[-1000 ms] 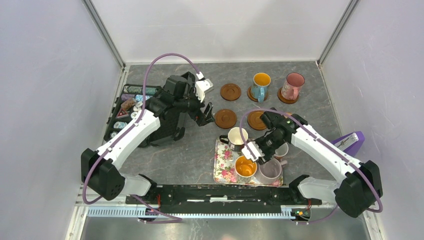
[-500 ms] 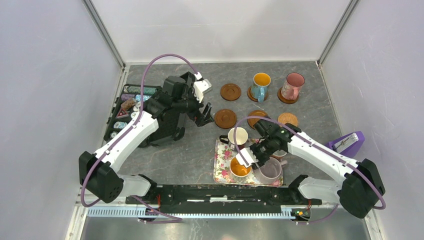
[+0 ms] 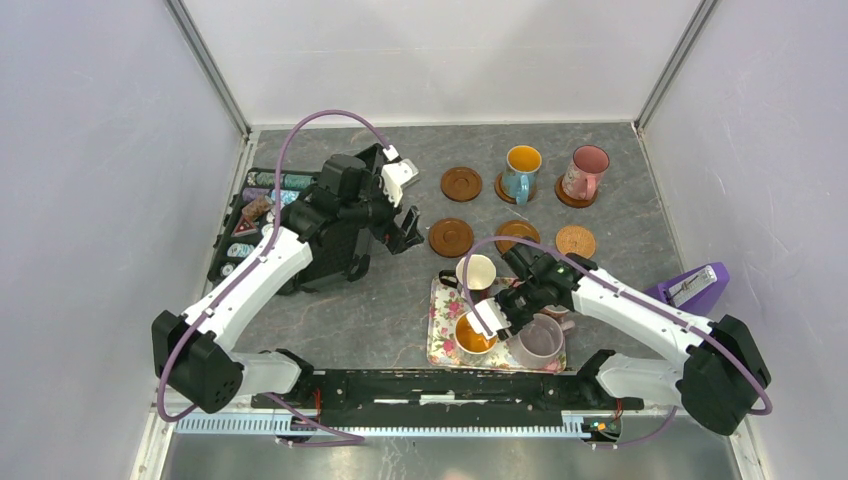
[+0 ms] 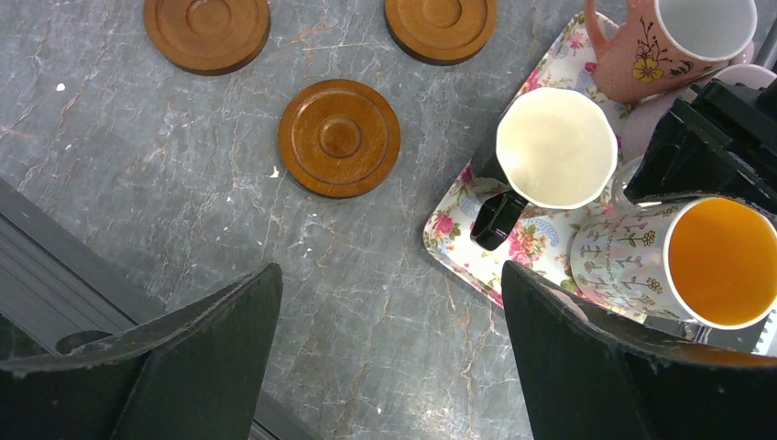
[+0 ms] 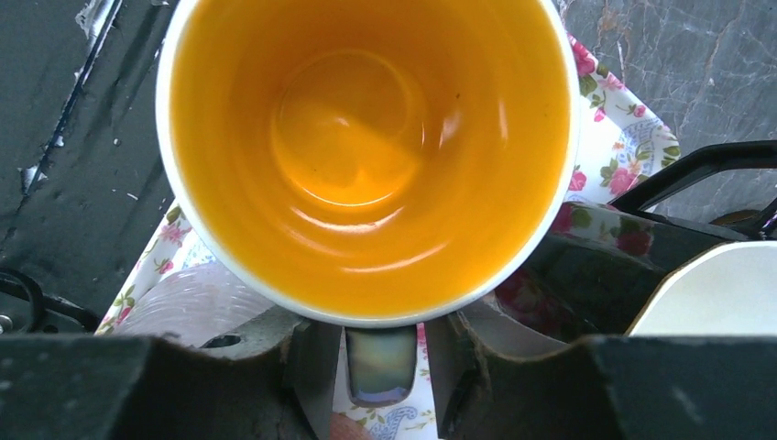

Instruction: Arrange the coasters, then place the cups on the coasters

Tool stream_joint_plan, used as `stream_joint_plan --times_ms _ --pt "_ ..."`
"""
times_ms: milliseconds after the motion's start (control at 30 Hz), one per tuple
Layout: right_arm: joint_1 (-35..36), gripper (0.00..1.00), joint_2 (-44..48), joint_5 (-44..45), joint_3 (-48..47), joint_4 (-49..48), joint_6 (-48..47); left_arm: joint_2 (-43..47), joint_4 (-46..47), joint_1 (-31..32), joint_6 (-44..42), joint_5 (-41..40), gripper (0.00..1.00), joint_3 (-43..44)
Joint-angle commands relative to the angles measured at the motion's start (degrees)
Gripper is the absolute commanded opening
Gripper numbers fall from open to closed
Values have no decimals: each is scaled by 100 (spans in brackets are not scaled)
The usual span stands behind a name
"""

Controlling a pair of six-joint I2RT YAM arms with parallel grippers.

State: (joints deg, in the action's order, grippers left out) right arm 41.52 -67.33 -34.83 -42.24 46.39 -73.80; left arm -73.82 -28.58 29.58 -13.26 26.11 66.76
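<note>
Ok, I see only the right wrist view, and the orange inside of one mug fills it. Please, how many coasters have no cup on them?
Observer: Four lie bare: the far-left coaster, the near-left coaster, the near-middle coaster and the cork coaster.
Operator: Is the other arm in my way?
Observer: No. The left gripper hovers open beside the near-left coaster, beyond the tray.
Operator: Which other cups stand on that tray?
Observer: Three: the black mug with cream lining, the lilac mug and a floral pink mug.
</note>
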Motion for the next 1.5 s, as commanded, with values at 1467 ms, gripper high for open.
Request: stream_joint_plan --times_ms 1467 --pt "-532 0 319 891 -2032 -3597 5160 289 766 -445 1459 -1188 100 1649"
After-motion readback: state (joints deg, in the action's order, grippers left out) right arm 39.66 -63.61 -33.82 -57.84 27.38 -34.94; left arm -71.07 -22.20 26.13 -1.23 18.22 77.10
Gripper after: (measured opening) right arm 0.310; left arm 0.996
